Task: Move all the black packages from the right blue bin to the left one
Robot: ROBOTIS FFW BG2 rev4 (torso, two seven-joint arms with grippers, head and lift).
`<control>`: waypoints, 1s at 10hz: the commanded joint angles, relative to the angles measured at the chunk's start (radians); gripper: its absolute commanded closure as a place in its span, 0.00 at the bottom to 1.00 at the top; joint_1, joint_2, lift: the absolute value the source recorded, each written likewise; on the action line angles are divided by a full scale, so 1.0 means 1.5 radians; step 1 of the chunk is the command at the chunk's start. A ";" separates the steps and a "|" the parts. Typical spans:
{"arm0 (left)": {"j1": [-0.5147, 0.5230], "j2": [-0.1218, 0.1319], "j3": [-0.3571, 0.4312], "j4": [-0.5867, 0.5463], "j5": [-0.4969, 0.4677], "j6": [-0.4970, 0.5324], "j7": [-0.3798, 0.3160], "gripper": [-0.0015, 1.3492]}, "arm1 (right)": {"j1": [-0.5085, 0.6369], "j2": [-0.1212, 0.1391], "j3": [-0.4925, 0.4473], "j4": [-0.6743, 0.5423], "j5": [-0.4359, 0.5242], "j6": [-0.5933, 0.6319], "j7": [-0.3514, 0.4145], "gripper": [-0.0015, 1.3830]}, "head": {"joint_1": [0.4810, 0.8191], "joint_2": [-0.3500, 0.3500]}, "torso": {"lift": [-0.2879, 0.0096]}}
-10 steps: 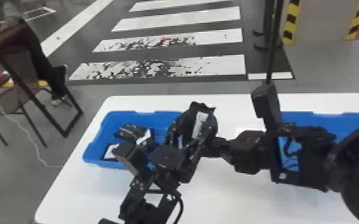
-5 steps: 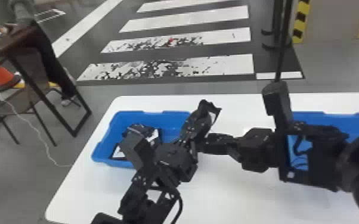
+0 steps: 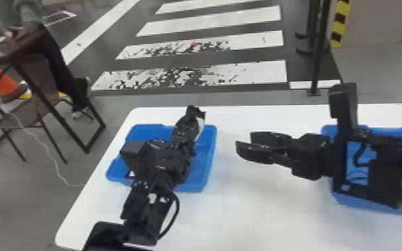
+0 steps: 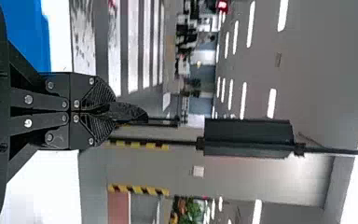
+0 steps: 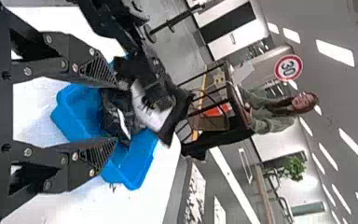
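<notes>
"Well, which parts come nearest on the white table (image 3: 270,217)?"

"From the bottom of the head view comes the left arm (image 3: 143,207), and it covers part of the left blue bin (image 3: 207,137). At the other side, the right arm (image 3: 387,173) lies across the view of the right blue bin (image 3: 370,205)."

"And the right gripper (image 3: 245,141), please?"

"It is open, its two fingers well separated. It hangs between the bins, near the right rim of the left one; in the head view, some white tabletop is seen in this gap, so there is a little room."

"The left gripper (image 3: 183,142), is it holding?"

"Yes, it is closed on a black package (image 3: 199,127), which has also a white part. This package is above the left bin, toward the far right corner. How high, I cannot tell."

"Is something inside that bin?"

"A black-and-white piece (image 3: 132,173), at the left side, mostly hidden."

"And farther?"

"Behind both bins, a white strip of tabletop goes until the far edge. After it come a dark post (image 3: 316,66), an orange cone (image 3: 1,81) and the striped crossing (image 3: 210,20)."
</notes>
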 commanded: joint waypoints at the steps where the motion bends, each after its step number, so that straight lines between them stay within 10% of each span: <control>1: -0.049 -0.007 0.068 0.074 -0.084 -0.034 0.019 0.91 | 0.030 -0.001 -0.039 0.000 -0.009 -0.008 0.007 0.06 | 0.63 0.96 | 0.50; 4: -0.107 -0.009 0.117 0.231 -0.171 -0.162 0.071 0.80 | 0.076 -0.003 -0.104 -0.006 -0.024 -0.016 0.022 0.14 | 0.63 1.00 | 0.50; 6: -0.070 -0.007 0.048 0.230 0.054 -0.204 0.054 0.03 | 0.115 -0.003 -0.153 -0.024 -0.016 -0.021 0.028 0.14 | 0.63 1.00 | 0.50; 10: 0.066 -0.006 -0.042 0.035 0.179 -0.227 0.028 0.19 | 0.264 0.026 -0.285 -0.078 0.088 -0.242 0.023 0.14 | 0.63 0.82 | 0.50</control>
